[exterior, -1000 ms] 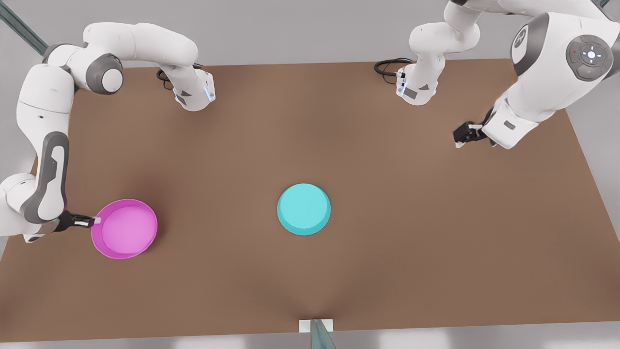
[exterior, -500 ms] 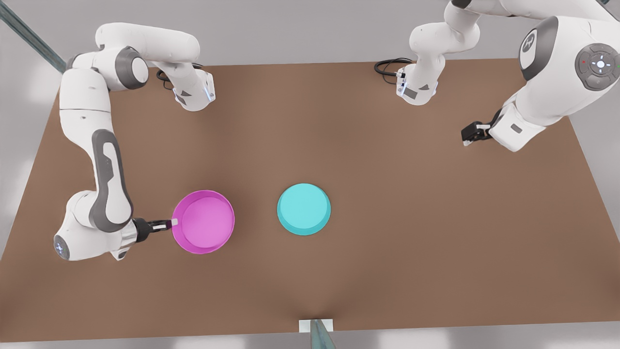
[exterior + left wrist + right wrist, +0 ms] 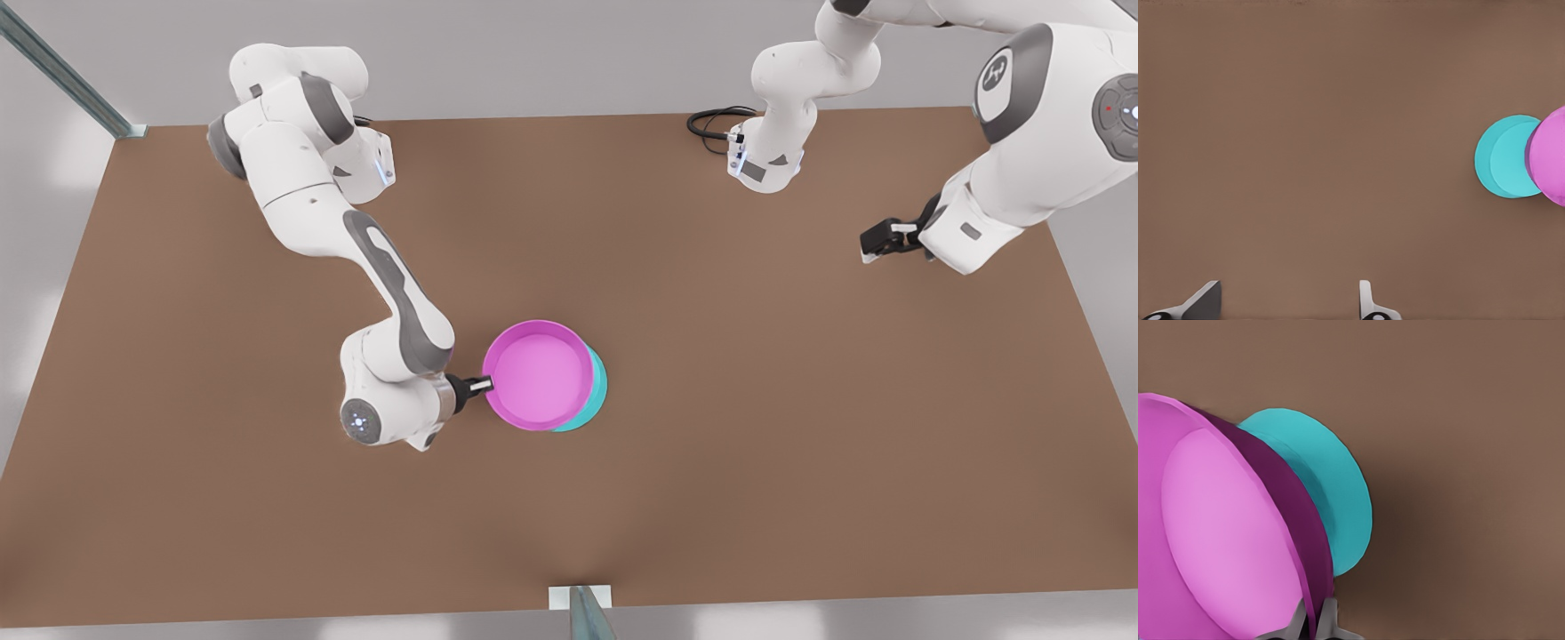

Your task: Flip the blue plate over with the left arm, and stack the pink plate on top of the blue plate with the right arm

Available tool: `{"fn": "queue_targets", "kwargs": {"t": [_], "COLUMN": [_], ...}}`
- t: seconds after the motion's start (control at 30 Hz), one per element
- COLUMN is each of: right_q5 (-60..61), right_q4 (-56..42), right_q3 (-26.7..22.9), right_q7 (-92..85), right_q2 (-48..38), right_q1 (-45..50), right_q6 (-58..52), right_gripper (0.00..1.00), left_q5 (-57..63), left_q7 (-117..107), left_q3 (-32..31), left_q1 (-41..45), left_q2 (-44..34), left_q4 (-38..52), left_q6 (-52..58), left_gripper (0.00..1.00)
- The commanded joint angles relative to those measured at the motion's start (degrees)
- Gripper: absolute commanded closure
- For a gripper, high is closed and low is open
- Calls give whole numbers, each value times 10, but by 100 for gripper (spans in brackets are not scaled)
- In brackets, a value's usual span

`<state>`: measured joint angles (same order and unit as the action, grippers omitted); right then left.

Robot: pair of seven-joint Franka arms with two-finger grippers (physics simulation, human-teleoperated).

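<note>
Since before, the right claw (image 3: 484, 385), pinching the pink plate (image 3: 536, 374) by its rim, carried it over the blue plate (image 3: 596, 391) for stacking. Far off, the left claw (image 3: 876, 242) waited, spread wide.

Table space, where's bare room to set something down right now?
The table is bare between the stacked plates and the left gripper, and along the near edge. It is crowded at centre: the right gripper holds the pink plate over the blue plate.
</note>
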<state>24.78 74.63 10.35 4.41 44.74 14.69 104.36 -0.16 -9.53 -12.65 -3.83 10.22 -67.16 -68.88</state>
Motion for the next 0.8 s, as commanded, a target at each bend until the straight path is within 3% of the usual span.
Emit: {"fn": "queue_targets", "kwargs": {"t": [0.0,0.23,0.27,0.3,0.47,0.5,0.57,0.63,0.67,0.7,0.77], "right_q5": [-3,-2,0,-2,-2,-6,-129,-330,-340,-354,-348], "right_q4": [10,62,62,62,67,63,32,-144,-198,-191,-42], "right_q3": [-1,0,0,0,0,-1,-6,-4,-11,-12,-12], "right_q7": [122,129,129,128,119,119,119,70,32,23,11], "right_q2": [1,-9,-8,-8,-39,-54,-116,-117,-134,-216,-387], "right_q1": [14,32,33,33,8,-20,-114,-172,-176,-175,-186], "right_q6": [58,95,99,105,60,8,-153,-367,-426,-431,-377], "right_gripper": [79,79,30,0,0,0,0,0,0,0,0], "left_q5": [0,0,0,0,1,1,1,1,1,0,0], "left_q7": [6,6,6,6,6,5,6,5,5,5,3], "left_q3": [0,-4,-4,-3,-2,-2,-2,-2,-2,-2,-4], "left_q1": [1,2,2,1,2,2,2,2,2,2,3], "left_q2": [-2,-6,-4,-3,-3,-3,-3,-3,-3,-3,-5], "left_q4": [0,-3,-3,-2,-3,-3,-3,-3,-3,-3,-3], "left_q6": [8,20,18,17,18,18,17,17,17,17,21], "left_gripper": [0,0,0,0,0,0,0,0,0,0,0]}}
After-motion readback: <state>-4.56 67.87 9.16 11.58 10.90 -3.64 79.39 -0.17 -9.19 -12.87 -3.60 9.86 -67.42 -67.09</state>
